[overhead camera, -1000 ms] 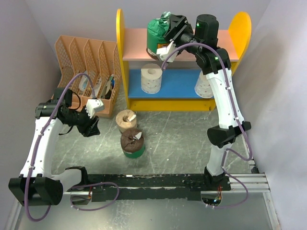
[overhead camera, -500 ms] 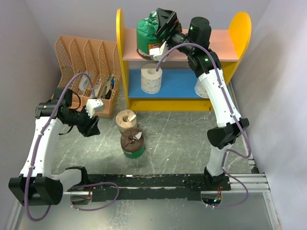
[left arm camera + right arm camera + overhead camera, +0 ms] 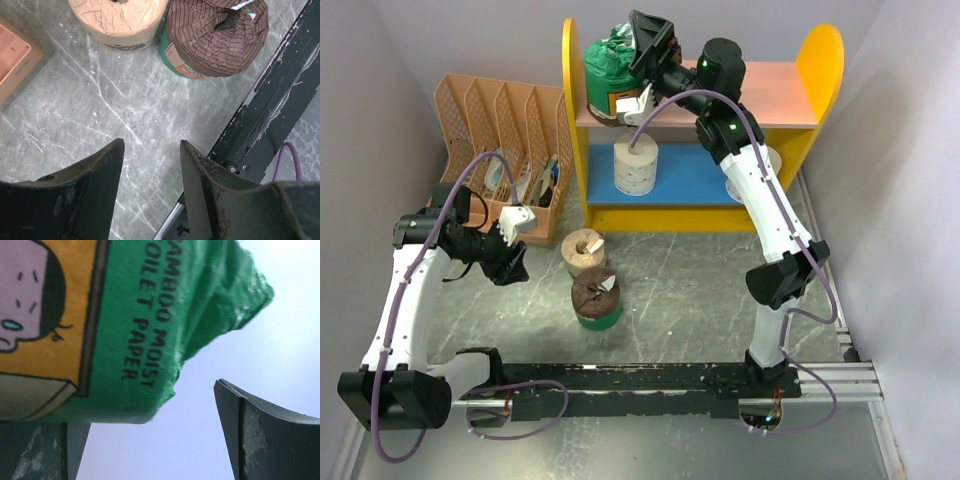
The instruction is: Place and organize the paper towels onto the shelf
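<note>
Nearest, the left gripper [image 3: 151, 145] hangs part-open and empty over the bench [image 3: 125, 110], beside a tan roll [image 3: 117, 20] and a brown roll [image 3: 215, 35]. Farther back, the right gripper [image 3: 640, 65] spreads wide against the right side of a crinkly green-wrapped roll [image 3: 608, 72] at the left end of the shelf's [image 3: 823, 55] pink upper board. It should keep nudging the roll left along the board.

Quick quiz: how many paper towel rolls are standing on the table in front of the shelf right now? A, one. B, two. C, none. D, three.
B: only the tan roll and the brown roll in green wrap stand on the table in front of the shelf.
</note>
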You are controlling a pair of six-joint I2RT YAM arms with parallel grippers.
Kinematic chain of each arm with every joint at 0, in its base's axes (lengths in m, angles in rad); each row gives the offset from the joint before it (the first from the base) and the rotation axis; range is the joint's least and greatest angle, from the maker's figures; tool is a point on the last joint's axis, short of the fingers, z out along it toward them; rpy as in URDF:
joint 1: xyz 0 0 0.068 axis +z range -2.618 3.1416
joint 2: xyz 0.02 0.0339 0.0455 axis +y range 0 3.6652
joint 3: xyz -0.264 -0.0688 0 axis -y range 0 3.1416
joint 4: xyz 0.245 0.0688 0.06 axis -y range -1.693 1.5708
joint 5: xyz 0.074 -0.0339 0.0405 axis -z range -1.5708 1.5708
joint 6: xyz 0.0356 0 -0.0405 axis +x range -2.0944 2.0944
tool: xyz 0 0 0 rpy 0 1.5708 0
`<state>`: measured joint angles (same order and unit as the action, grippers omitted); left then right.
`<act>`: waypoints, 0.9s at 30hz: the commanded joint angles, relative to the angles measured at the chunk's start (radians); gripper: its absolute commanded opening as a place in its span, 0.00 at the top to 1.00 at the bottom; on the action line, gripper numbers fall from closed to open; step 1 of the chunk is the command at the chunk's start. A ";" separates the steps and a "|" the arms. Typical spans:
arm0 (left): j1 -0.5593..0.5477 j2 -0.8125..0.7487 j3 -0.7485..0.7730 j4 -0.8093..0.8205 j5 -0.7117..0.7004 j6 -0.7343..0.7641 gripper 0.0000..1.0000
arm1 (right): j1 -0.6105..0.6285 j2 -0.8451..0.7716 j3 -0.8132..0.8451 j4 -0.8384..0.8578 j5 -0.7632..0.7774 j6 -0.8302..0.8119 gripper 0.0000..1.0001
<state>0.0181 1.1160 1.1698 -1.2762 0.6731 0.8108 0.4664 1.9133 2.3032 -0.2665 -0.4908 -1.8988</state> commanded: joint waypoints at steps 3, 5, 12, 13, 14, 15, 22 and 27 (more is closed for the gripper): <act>0.005 -0.019 0.018 0.010 0.015 -0.013 0.40 | 0.012 0.063 0.017 0.121 0.003 0.048 0.00; 0.005 -0.017 0.023 0.008 0.019 -0.019 0.40 | 0.012 0.074 0.010 0.196 0.037 0.076 0.00; 0.005 -0.030 0.107 -0.031 0.060 -0.029 0.39 | -0.142 -0.134 -0.150 0.206 -0.052 0.200 0.00; 0.005 -0.033 0.110 -0.027 0.056 -0.032 0.39 | -0.160 -0.199 -0.251 0.188 -0.072 0.188 0.00; 0.005 -0.031 0.113 -0.026 0.054 -0.032 0.39 | -0.170 -0.254 -0.291 0.143 -0.085 0.169 0.00; 0.005 -0.027 0.118 -0.028 0.055 -0.032 0.39 | -0.176 -0.309 -0.343 0.072 -0.095 0.140 0.00; 0.004 -0.031 0.113 -0.016 0.054 -0.051 0.39 | -0.181 -0.696 -0.709 -0.436 -0.164 -0.171 0.00; 0.005 -0.049 0.096 0.048 0.058 -0.126 0.40 | -0.126 -0.811 -0.748 -0.834 -0.283 -0.322 0.05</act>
<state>0.0181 1.0954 1.2709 -1.2881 0.7033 0.7502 0.2962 1.1252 1.5898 -0.6979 -0.6556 -2.0075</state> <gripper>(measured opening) 0.605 0.978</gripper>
